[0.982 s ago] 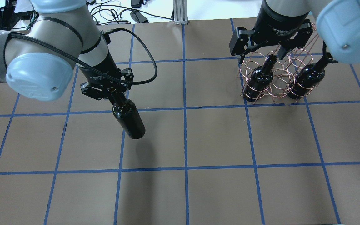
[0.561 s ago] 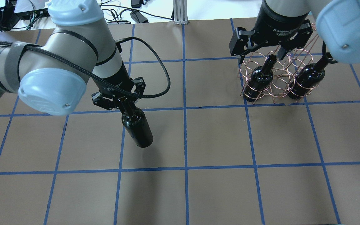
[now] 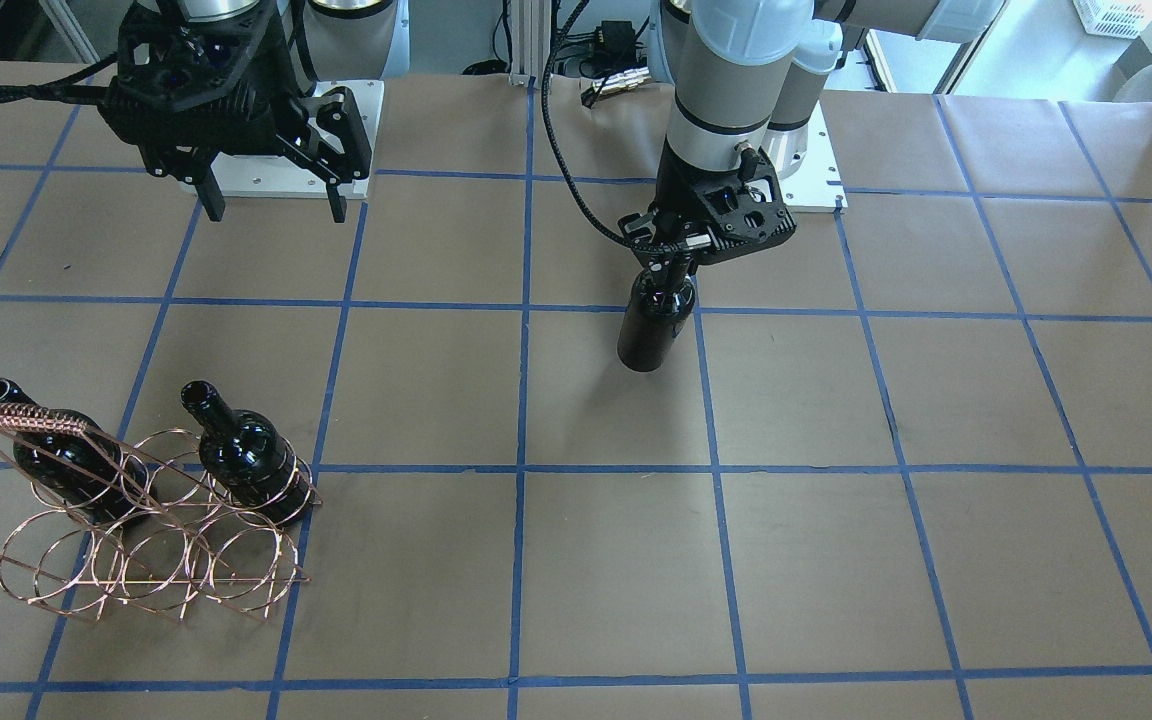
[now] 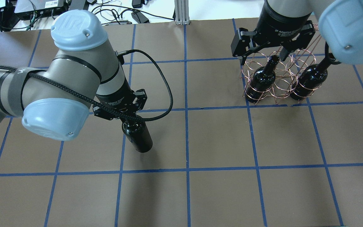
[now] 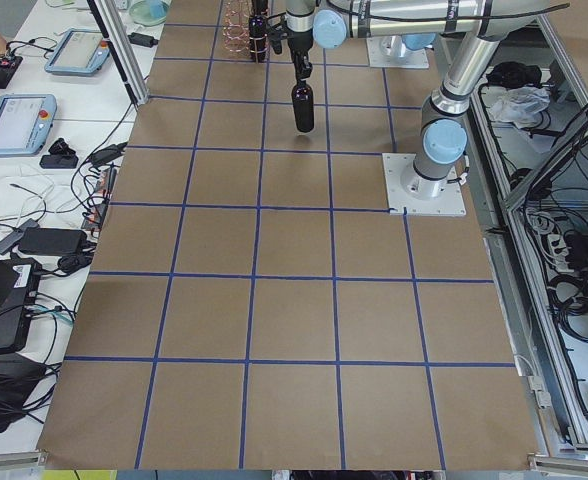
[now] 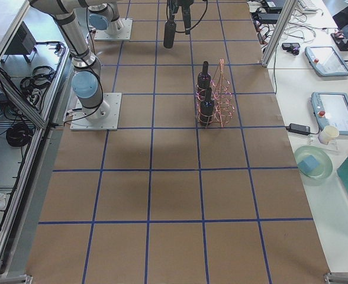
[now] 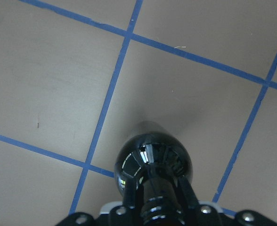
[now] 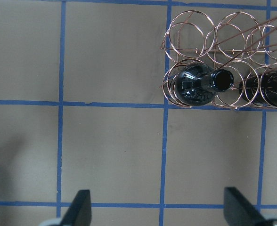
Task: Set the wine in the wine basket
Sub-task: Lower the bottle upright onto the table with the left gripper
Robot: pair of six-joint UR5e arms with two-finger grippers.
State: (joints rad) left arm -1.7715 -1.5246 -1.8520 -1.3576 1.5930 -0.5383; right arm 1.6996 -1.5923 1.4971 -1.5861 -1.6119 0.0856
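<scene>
Bottles count three, baskets one, tools two. Front-facing view: the left tool (image 3: 678,262) is clamped on the neck of a dark wine bottle (image 3: 652,330), which hangs upright over the middle of the counter (image 3: 936,400), well apart from the copper wire wine basket (image 3: 151,575). A second bottle (image 3: 256,465) and a third bottle (image 3: 61,460) stand in the end rings of its row nearer the robot. The right tool (image 3: 274,212) hangs with jaws spread wide, holding nothing. Overhead: the gripped bottle sits slightly lower in frame than 0.6 s ago; right tool and basket are unchanged. Right wrist view: six rings, two filled.
</scene>
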